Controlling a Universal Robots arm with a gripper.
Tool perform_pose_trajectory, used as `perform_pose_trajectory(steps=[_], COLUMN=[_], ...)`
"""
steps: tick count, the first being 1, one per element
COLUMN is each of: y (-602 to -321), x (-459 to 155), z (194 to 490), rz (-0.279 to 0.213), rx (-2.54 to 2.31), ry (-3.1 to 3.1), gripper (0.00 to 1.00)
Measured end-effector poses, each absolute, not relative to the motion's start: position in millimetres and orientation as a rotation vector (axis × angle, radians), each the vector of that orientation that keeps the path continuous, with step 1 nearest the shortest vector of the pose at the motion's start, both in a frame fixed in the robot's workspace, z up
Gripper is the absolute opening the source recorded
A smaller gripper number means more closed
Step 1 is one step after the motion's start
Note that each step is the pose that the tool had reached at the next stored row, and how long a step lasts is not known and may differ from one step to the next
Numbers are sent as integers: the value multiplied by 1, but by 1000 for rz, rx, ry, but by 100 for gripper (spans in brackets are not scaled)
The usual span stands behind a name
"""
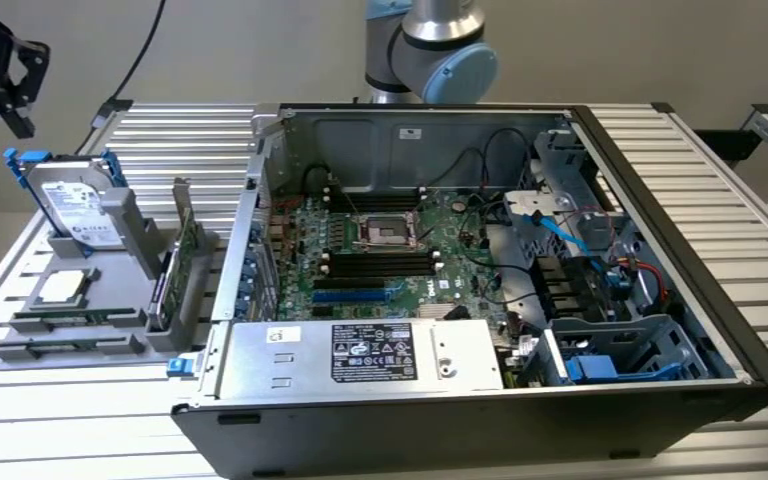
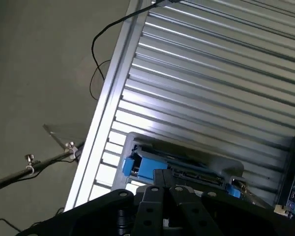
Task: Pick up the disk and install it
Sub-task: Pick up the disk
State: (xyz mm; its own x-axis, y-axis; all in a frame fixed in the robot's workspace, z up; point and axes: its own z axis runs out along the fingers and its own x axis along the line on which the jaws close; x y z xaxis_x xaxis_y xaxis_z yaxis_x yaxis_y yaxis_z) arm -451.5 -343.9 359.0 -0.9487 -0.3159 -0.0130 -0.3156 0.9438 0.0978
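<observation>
The black gripper (image 1: 17, 120) is held with jaws pressed together, nothing clasped. At its five o'clock in the exterior view, the flat silver-grey disk (image 1: 75, 205), blue-framed, is stood upright in a grey stand (image 1: 133, 250) on the ribbed metal table (image 1: 157, 135)

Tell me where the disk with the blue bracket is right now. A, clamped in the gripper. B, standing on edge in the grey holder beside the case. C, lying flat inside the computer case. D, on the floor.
B: the disk stands on edge in the grey holder at the exterior view's left, outside the computer case, with the gripper above it and not gripping it.
</observation>
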Motion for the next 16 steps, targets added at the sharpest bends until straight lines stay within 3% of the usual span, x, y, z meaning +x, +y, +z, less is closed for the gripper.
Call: perform_pose_trajectory(steps=[16], y=[-344], x=[-451], z=[358], rz=[-152], rx=[934], ry=[-2976], gripper=[11])
